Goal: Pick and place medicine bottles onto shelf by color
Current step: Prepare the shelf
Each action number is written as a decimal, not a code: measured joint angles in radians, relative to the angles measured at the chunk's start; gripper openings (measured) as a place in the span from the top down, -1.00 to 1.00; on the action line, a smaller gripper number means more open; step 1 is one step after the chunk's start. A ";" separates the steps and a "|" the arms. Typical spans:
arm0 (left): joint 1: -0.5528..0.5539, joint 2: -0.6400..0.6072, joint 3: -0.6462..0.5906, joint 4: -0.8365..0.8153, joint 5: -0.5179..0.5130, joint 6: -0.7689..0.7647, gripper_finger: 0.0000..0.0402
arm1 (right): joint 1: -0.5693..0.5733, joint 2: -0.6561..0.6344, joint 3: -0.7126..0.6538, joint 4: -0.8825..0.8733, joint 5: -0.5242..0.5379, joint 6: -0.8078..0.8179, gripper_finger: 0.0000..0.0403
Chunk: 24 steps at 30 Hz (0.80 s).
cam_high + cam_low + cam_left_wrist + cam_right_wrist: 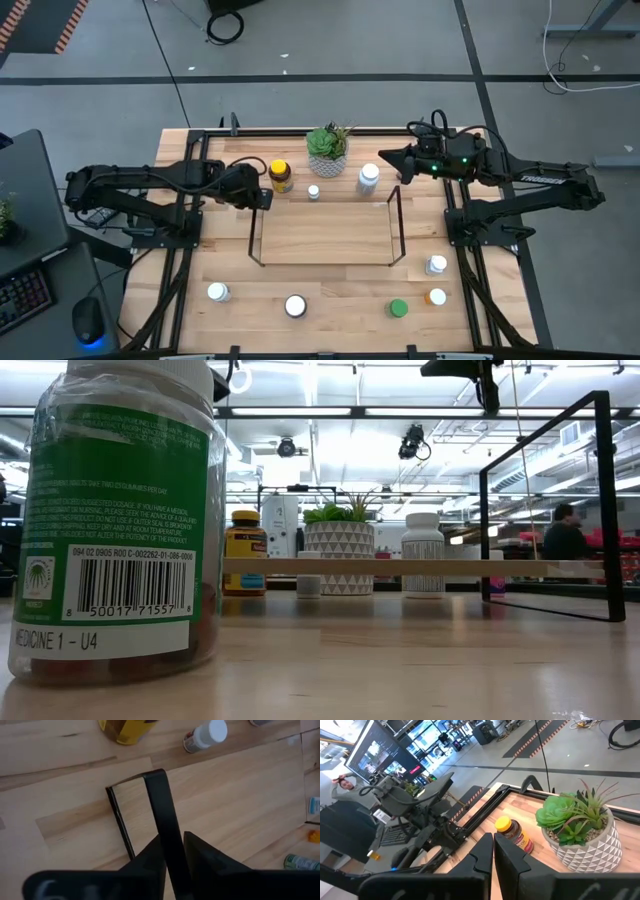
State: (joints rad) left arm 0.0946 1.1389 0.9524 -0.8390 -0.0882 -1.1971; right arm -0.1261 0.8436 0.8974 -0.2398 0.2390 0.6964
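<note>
Green-capped bottle (118, 520): from above it stands near the front edge of the counter (330, 290), toward the right corner (399, 308).
Left hand (266, 198): you have it at the shelf's left end loop; in its wrist view the two fingers (150, 860) sit pinched on either side of the black wire upright.
Right hand (383, 156): it hangs over the back right of the counter, tips together, holding nothing, just behind the white bottle there.
Shelf (325, 233): it lies at the counter's middle, wooden floor bare, black wire loops upright at both ends.
Amber bottle (281, 176): yellow-capped, behind the shelf's back left corner, close to your left hand.
Small white bottle (313, 192): just behind the shelf's back edge, in front of the plant.
Taller white bottle (368, 178): behind the shelf's back right corner.
Potted plant (328, 150): near the back edge, centre.
Front row: a white bottle (217, 292) toward the front left, another (295, 305) at front centre.
Right side: a white-capped bottle (437, 265) and an orange-capped one (437, 297) near the right edge.
</note>
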 joint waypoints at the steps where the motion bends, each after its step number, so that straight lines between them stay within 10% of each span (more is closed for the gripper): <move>1: 0.001 0.000 0.000 0.001 0.000 -0.004 0.70 | 0.000 0.000 0.000 0.000 0.000 0.000 0.89; 24: -0.033 -0.002 0.001 -0.024 0.056 -0.079 0.71 | 0.000 0.000 0.000 -0.002 0.000 0.000 0.89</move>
State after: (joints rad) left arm 0.0617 1.1370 0.9535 -0.8631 -0.0319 -1.2763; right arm -0.1261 0.8436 0.8974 -0.2420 0.2390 0.6964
